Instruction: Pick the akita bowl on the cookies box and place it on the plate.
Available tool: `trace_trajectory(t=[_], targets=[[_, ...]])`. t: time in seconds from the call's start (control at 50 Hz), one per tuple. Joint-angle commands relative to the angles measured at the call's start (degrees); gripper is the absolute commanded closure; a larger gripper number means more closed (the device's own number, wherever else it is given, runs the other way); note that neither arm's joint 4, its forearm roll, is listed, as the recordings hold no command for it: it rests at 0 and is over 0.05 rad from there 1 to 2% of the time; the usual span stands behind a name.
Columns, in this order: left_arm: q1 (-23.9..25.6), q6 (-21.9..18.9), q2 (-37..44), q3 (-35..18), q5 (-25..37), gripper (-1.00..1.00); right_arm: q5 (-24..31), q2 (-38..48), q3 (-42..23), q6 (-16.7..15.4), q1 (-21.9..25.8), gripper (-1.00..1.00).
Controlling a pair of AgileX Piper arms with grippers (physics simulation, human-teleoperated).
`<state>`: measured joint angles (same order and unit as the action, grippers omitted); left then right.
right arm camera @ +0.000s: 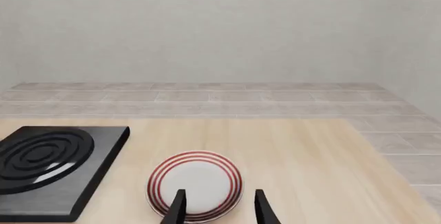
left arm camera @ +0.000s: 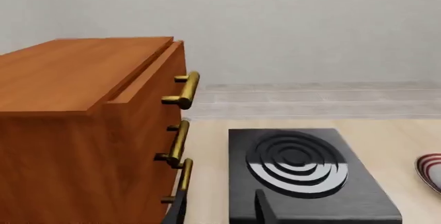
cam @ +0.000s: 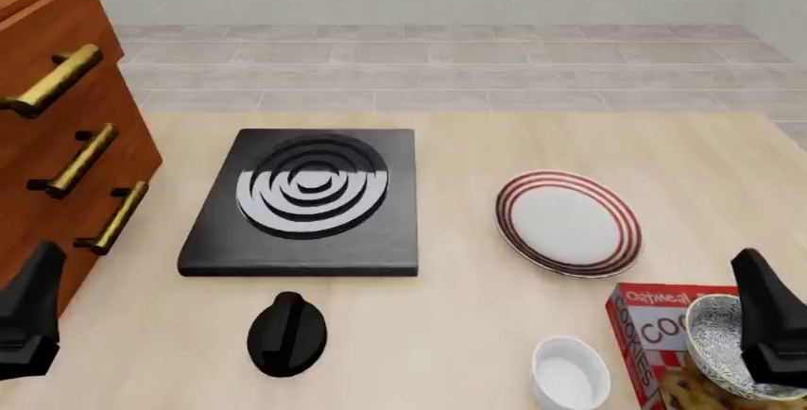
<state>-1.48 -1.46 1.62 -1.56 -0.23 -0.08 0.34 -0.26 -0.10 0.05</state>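
black stove [cam: 306, 204] sits left of plate [cam: 568, 222], well apart.

One legible marking is showing: the cookies box [cam: 645, 327], lying just beside the right gripper [cam: 766, 320], is displaying white lettering reading "Oatmeal" above a partly covered "COO". Nothing else is carrying readable text, numbers or signs.

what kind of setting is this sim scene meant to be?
Likely a simulated kitchen counter. Cues: a black square stove burner with concentric rings and its black knob on a pale wood tabletop, a round white plate with red rim rings, and an orange wooden drawer cabinet with brass handles.
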Motion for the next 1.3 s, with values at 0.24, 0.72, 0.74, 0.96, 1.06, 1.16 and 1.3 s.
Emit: trace_trajectory(t=[0.24, 0.72, 0.74, 0.96, 1.06, 1.16, 1.3], targets=[[1.5, 1.5, -1.2, 1.3, 0.1, -1.0, -4.5, 4.8, -0.2, 0.2, 1.1, -1.0], [1.5, 1.5, -1.2, 1.3, 0.1, -1.0, 16.3, 12.8, -25.2, 1.3, -2.4, -1.0], [1.5, 1.5, -1.2, 1.3, 0.1, -1.0, 17.7, 12.7, -26.6, 1.2, -2.4, -1.0], [1.5, 1.5, -1.2, 1.3, 0.1, -1.0, 34.8, 18.4, -40.3, 1.0, -5.8, -1.0], [1.5, 1.5, -1.2, 1.3, 0.1, -1.0, 39.7, 18.4, -42.4, 1.1, -6.9, -1.0], [1.5, 1.5, -1.2, 1.3, 0.1, -1.0, 43.8, 18.7, -44.6, -0.5, -7.5, -1.0], [1.5, 1.5, -1.2, 1.3, 0.1, -1.0, 48.0, 19.2, -45.0, -4.6, -8.4, -1.0]])
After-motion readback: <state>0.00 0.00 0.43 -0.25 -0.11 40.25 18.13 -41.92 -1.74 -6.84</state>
